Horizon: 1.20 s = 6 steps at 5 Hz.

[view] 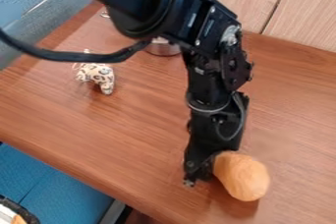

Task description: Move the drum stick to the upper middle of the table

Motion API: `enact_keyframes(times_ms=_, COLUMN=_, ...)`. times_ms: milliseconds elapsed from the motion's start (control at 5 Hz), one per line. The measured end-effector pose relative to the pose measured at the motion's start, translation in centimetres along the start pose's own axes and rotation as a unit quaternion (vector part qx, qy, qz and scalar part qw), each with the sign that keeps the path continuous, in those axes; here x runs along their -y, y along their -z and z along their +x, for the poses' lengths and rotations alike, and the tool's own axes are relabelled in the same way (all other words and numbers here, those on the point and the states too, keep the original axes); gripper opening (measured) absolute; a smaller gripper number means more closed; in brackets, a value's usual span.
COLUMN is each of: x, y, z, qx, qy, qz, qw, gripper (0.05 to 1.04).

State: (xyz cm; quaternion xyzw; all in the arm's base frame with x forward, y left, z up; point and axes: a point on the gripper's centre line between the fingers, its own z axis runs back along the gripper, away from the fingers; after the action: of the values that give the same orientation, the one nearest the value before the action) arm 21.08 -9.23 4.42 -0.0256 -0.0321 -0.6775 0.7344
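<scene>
A brown table carries a spotted figurine and metal container.

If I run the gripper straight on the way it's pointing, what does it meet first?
Most likely the wooden tabletop, as the gripper points down at it. The drum stick is right beside its tip and might touch down too; this one view leaves the remaining gap unclear.

black arm bent, pincer hanging low

Here I have my gripper low over the desk, against the drum stick; spotted toy animal upper left.
</scene>
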Motion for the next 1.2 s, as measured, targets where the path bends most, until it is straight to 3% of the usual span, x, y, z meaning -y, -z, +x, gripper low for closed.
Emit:
enact_keyframes(times_ms=200, x=0.1, y=-0.6, z=-0.4, qx=0.002, qy=-0.01, qz=0.002, qw=1.0, gripper=0.325)
enact_keyframes(times_ms=400, x=-0.9, y=-2.9, z=-0.8, qx=0.019, qy=-0.036, qz=0.011, qw=0.9991, gripper=0.325)
enact_keyframes(times_ms=800, x=-7.2, y=-7.0, z=0.4, qx=0.077, qy=-0.12, qz=0.038, qw=0.9891, gripper=0.325)
enact_keyframes(times_ms=1000, x=-11.7, y=-6.9, z=0.9, qx=0.08, qy=-0.162, qz=0.051, qw=0.9822, gripper=0.325)
enact_keyframes(times_ms=1200, x=-15.4, y=-5.4, z=0.5, qx=0.047, qy=-0.191, qz=0.065, qw=0.9782, gripper=0.325)
